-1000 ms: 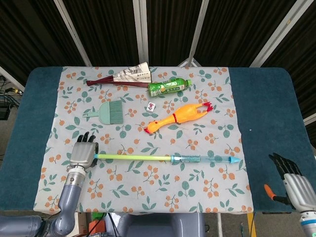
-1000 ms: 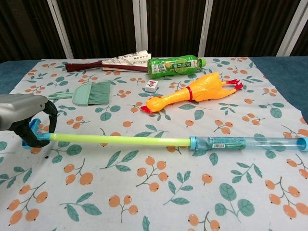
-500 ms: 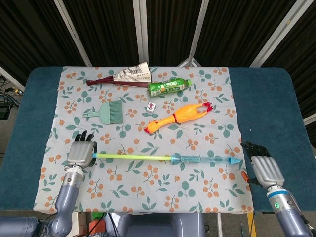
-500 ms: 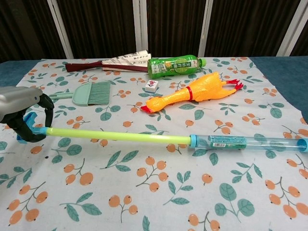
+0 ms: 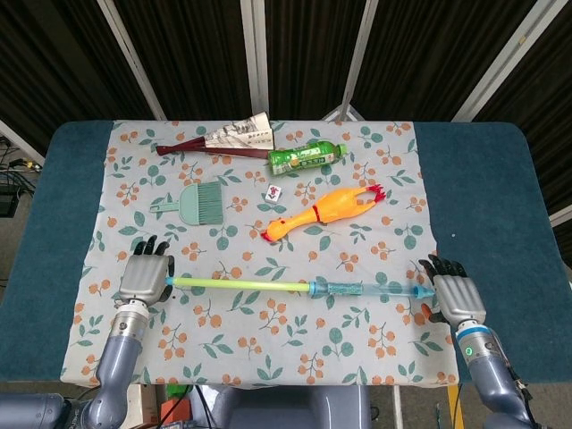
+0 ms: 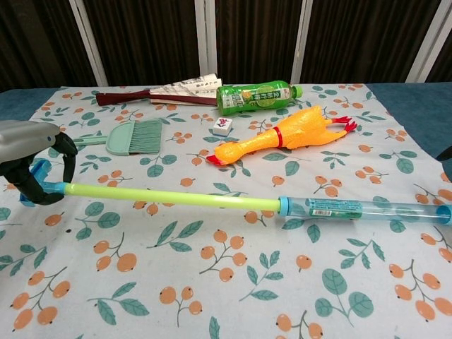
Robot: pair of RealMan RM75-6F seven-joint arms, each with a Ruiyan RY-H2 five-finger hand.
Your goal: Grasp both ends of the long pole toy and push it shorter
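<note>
While the left hand (image 5: 146, 276) is kept clenched on the yellow end of the pole toy (image 5: 295, 286), lifted slightly off the floral cloth (image 5: 357, 349), the right hand (image 5: 457, 298) has been brought in to the blue tip, fingers spread, nothing grasped yet. Next: closing there. Open cloth lies below the pole; rubber chicken (image 5: 323, 213) sits above it, apart.

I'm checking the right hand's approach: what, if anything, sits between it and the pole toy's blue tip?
Nothing visible. The right hand sits just beside the pole toy's blue tip, with only bare floral cloth there. The rubber chicken lies farther back.
</note>
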